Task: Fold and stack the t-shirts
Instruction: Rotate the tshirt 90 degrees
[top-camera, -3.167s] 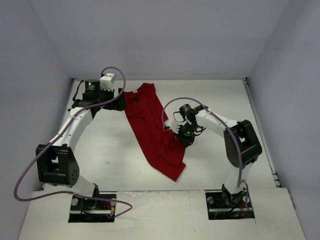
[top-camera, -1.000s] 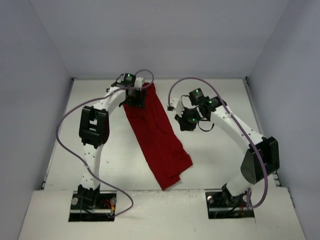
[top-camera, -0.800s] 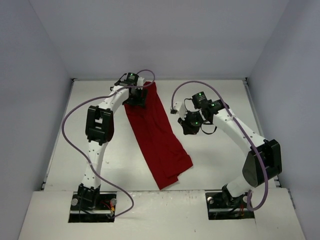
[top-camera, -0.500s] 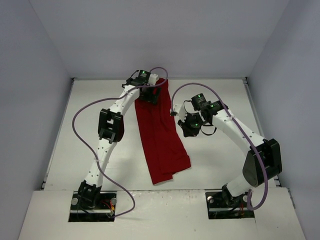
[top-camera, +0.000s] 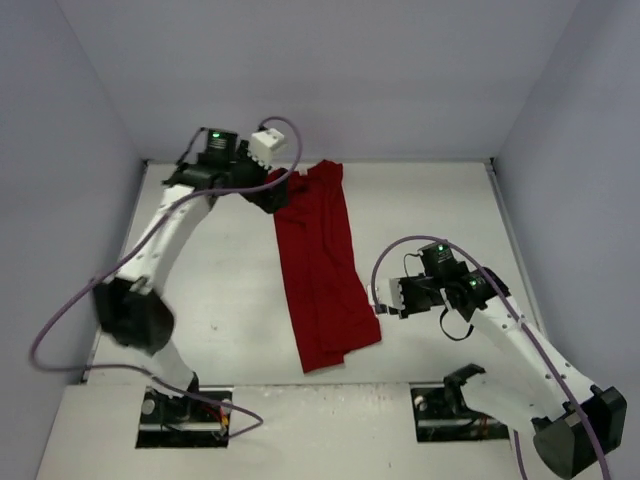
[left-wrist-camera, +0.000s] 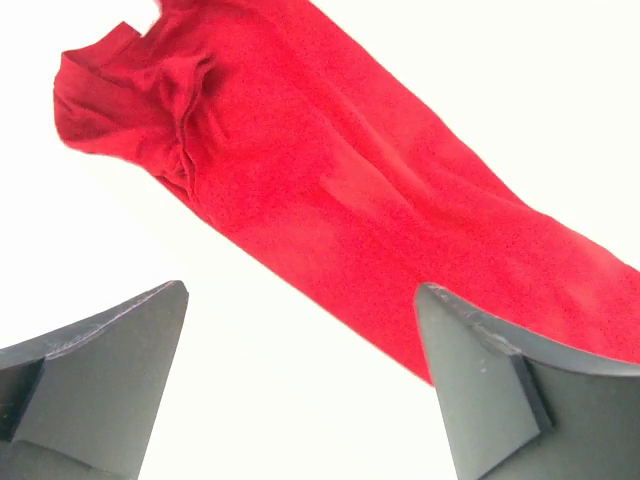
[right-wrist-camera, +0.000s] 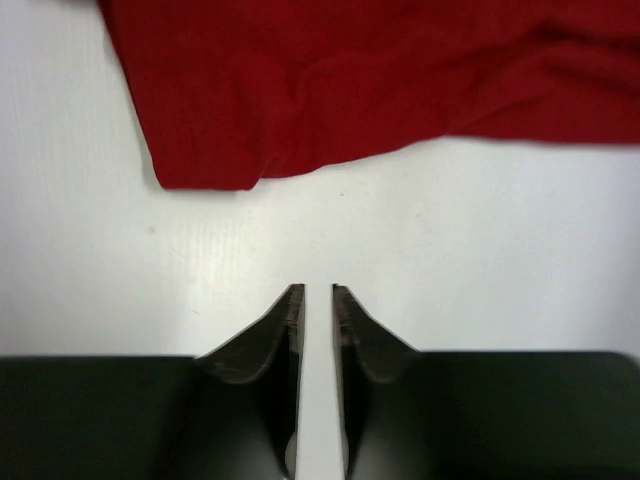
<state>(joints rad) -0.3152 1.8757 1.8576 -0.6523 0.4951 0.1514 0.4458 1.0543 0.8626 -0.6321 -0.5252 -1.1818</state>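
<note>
The dark red t-shirt (top-camera: 320, 260) lies on the white table as a long narrow strip, collar end far, hem end near. In the left wrist view the t-shirt (left-wrist-camera: 330, 190) runs from upper left to right, bunched near the collar. My left gripper (top-camera: 272, 192) is open and empty, just left of the strip's far end; its jaws (left-wrist-camera: 300, 288) stand wide apart over bare table. My right gripper (top-camera: 383, 305) hangs just right of the hem end, apart from it. Its jaws (right-wrist-camera: 311, 288) are nearly together with a thin slit, holding nothing; the hem (right-wrist-camera: 350, 80) lies ahead.
Grey walls enclose the table on the left, back and right. The table edge (top-camera: 320, 380) runs along the front by the two arm bases. White tabletop (top-camera: 450, 220) shows to the right of the shirt and to its left (top-camera: 210, 270).
The left arm has swung back to the left and its gripper is off the collar end. The right arm has pulled back toward the front right, away from the shirt. The strip lies straighter.
</note>
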